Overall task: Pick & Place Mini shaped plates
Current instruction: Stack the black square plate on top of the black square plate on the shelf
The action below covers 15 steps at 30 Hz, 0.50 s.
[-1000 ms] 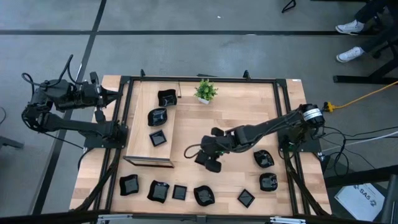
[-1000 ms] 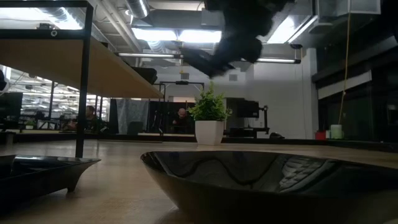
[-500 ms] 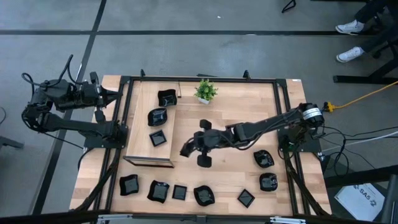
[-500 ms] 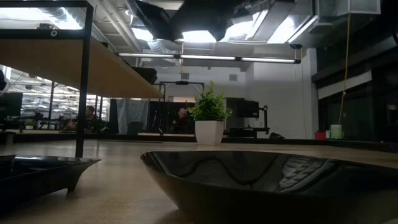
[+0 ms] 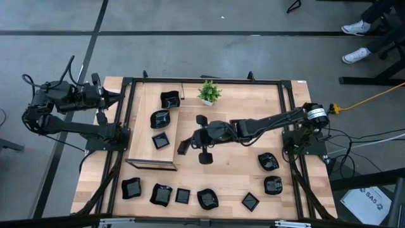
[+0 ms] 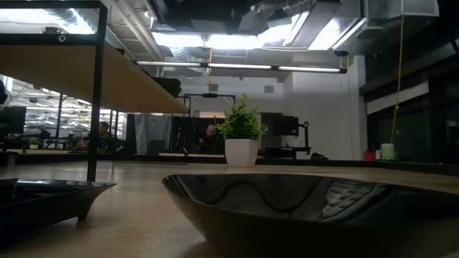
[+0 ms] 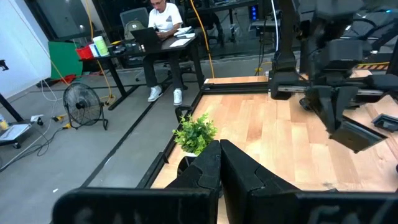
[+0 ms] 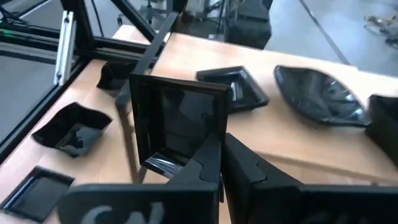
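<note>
We see the right gripper (image 5: 184, 146) reached out over the middle of the tabletop (image 5: 240, 168), just beside the edge of a raised wooden platform (image 5: 152, 158). Its jaws are clamped on a square plate (image 8: 179, 127) — the right wrist view shows this glossy black dish held upright on its edge between the two dark fingers (image 8: 200, 169).

Three more plates sit on the platform: a wavy-rimmed one (image 5: 169, 99) at the far end, a rounded one (image 5: 159, 118) in the middle and a small square one (image 5: 161, 140) nearest the held dish. Five dishes lie in a row along the near edge of the tabletop (image 5: 171, 195), and two rounded ones (image 5: 268, 161) rest on the right side.

The left gripper (image 7: 219, 163) waits off the tabletop's left side, its jaws pressed together on nothing (the wrist view looks past them). A small potted plant (image 5: 208, 92) stands at the far edge.
</note>
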Motion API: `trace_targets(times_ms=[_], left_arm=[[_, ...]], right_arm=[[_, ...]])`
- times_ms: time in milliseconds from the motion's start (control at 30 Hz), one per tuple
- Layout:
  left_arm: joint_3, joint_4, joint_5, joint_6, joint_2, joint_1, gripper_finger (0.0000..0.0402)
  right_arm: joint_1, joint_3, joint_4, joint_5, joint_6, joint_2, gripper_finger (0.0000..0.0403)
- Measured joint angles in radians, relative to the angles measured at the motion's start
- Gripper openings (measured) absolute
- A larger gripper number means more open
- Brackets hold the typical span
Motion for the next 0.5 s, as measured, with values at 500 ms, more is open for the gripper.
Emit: trace_targets(times_ms=[500], left_arm=[[0.0,0.0,0.0,0.0,0.0,0.0,0.0004]], right_arm=[[-0.052,0.021,0.256,-0.025,0.072,0.048,0.0007]])
